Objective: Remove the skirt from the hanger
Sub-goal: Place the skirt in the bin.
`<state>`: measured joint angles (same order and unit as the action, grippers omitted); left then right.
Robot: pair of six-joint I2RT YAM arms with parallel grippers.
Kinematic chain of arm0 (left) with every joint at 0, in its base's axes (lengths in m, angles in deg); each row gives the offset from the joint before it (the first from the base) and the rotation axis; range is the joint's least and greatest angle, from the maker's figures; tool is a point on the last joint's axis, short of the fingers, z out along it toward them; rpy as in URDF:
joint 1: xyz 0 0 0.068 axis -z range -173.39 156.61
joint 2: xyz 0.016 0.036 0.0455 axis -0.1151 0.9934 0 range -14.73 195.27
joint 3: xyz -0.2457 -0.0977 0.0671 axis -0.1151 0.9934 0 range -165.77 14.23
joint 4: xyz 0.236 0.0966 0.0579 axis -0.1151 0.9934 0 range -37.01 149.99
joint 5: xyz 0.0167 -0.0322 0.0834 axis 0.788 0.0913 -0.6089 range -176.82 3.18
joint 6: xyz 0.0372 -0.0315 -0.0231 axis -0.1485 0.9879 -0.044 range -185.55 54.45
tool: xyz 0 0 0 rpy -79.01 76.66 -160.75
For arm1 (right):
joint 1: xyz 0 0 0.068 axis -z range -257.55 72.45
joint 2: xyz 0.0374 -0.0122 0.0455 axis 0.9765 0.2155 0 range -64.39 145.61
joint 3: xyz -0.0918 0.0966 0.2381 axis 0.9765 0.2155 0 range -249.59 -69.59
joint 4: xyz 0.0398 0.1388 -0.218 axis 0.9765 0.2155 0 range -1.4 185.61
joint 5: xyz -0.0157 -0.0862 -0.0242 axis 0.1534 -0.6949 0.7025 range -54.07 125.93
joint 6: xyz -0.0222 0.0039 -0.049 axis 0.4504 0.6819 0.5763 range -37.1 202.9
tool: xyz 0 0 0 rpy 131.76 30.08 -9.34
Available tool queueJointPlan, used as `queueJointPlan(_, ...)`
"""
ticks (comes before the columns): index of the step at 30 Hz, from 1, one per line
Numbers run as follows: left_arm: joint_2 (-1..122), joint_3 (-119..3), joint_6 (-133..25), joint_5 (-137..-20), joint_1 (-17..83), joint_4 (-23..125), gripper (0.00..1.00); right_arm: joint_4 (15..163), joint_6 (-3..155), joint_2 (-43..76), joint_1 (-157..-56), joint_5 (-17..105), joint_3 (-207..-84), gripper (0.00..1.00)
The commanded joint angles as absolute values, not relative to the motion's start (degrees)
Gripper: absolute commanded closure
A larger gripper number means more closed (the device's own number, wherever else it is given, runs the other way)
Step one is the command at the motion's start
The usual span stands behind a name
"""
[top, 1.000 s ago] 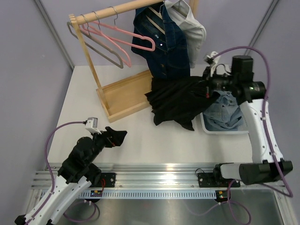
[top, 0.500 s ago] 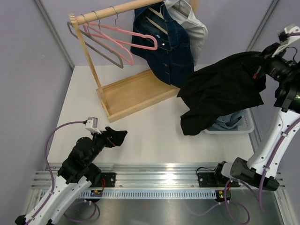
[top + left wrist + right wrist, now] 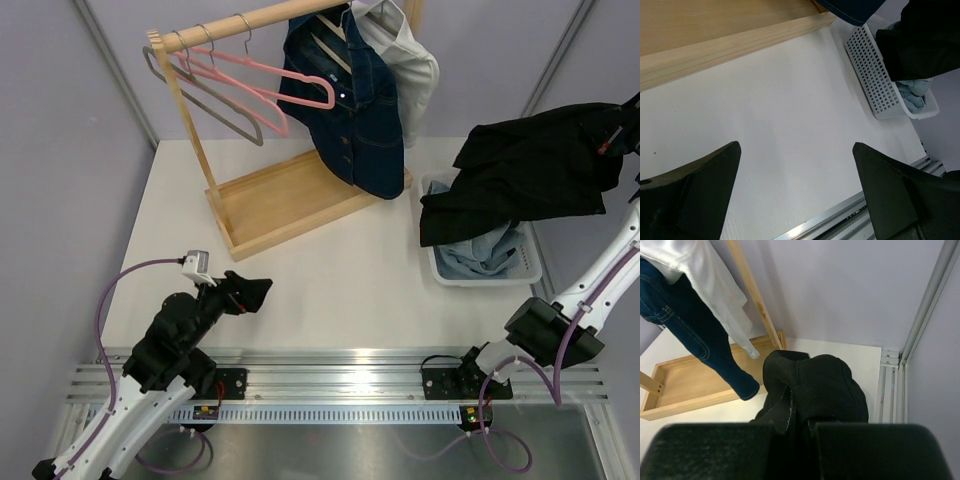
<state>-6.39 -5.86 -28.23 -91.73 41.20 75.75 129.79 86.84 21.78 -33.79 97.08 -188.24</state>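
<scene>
The left end effector (image 3: 249,289) hovers low over the near left of the white worktop (image 3: 330,280), its jaws spread wide with nothing between them. Behind it stands a wooden clothes rack (image 3: 185,110) whose base is a shallow wooden tray (image 3: 280,195). On the rail hang a grey hanger (image 3: 215,105) and two pink hangers (image 3: 260,75), then a dark denim garment (image 3: 355,110) whose hem reaches down to the tray's right end, and a white shirt (image 3: 408,60). To the right a white perforated basket (image 3: 487,280) sits on the worktop with crumpled pale blue denim (image 3: 480,255) in it. The black skirt (image 3: 535,170) is off the rack and held in the air above the basket and the right edge of the worktop. It is bunched and creased, and one loose corner droops over the basket's left side. The right end effector (image 3: 795,425) is clamped tight on a fold of the skirt.
</scene>
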Motion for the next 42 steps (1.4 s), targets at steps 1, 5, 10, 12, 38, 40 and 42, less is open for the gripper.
queueJointPlan(1,-6.8,-5.7,-29.5,-90.4,41.2,72.5,0.01,130.2,88.2,20.7,-33.5,101.5,-186.9,1.0)
queueJointPlan(5,-6.2,-5.6,-29.7,-90.2,41.2,72.0,0.01,136.8,95.7,19.8,-37.8,98.6,-182.0,1.0)
queueJointPlan(10,-5.8,-5.7,-29.8,-89.8,41.2,71.8,0.01,135.6,101.3,14.5,-46.2,91.8,-165.2,1.0)
queueJointPlan(12,-6.0,-5.6,-29.7,-89.6,41.2,72.0,0.01,132.2,100.8,13.6,-48.7,86.0,-160.1,1.0)
queueJointPlan(38,-5.7,-6.4,-30.2,-89.3,41.2,72.2,0.01,140.9,111.6,41.3,-63.8,64.1,-149.6,0.73)
queueJointPlan(40,-5.3,-6.4,-30.2,-89.1,41.2,72.1,0.01,144.0,112.4,36.7,-63.4,64.7,-152.0,0.62)
queueJointPlan(42,-5.3,-6.2,-30.2,-88.9,41.2,71.9,0.01,146.3,113.4,31.9,-63.0,64.7,-156.1,0.54)
